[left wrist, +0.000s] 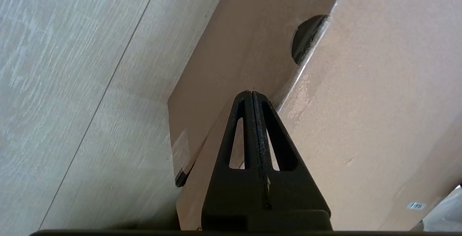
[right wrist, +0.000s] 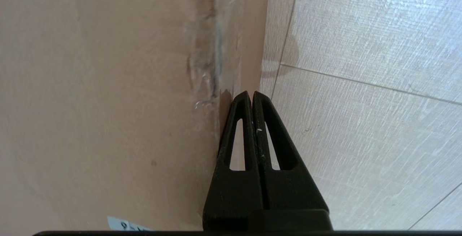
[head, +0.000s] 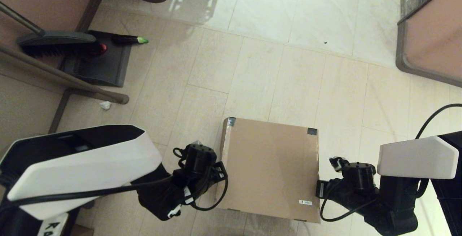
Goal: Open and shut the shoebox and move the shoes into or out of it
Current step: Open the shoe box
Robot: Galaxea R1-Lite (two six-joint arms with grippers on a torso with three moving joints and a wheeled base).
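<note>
The shoebox (head: 270, 167) is observed on the tiled floor (head: 252, 66) directly in front of the robot, lid down and lying flat. Dark tape is noted at the two far lid corners, and a small white label (head: 305, 202) near the near right corner of the lid. In the left wrist view a round finger hole (left wrist: 306, 39) is seen in the box's side wall, just under the lid edge.

The left gripper (left wrist: 252, 93) is placed at the box's left side, fingers pressed together with nothing between them, tips at the seam where the lid edge overhangs the side wall; actual contact appears likely but cannot be confirmed from this angle. The right gripper (right wrist: 251, 93) is placed at the box's right edge, fingers likewise pressed together and empty, tips just beside the lid's rim.

No shoes are visible in any view.

Further out, on the far left: a dark dustpan (head: 97, 64) with a brush (head: 57, 43) resting over it, and a small scrap of white paper (head: 105, 105) on the floor.
</note>
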